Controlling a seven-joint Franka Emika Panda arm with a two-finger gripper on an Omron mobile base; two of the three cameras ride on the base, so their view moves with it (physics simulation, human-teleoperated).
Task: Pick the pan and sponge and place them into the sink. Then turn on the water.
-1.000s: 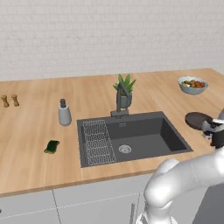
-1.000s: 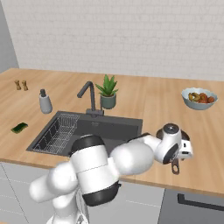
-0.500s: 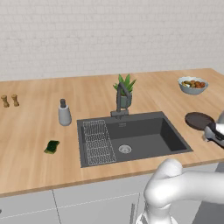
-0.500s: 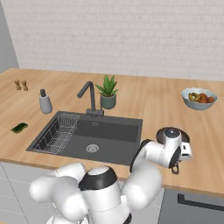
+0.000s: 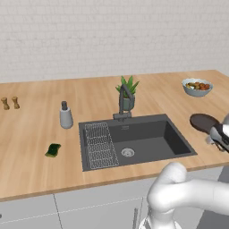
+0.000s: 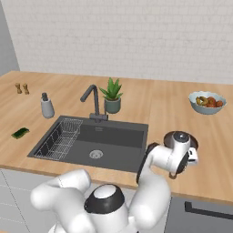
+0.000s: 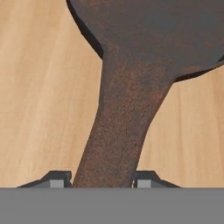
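Hand (image 7: 103, 179) now astride pan (image 7: 148, 35) handle.

Wooden counter (image 5: 36, 134) with pan (image 5: 203, 121), sponge (image 5: 53, 150)

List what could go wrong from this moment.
1. The fingers flank the pan at the far end of its long handle, so the heavy head may sag or twist when lifted.
2. Swinging it to the sink, the pan could clip the faucet or plant.
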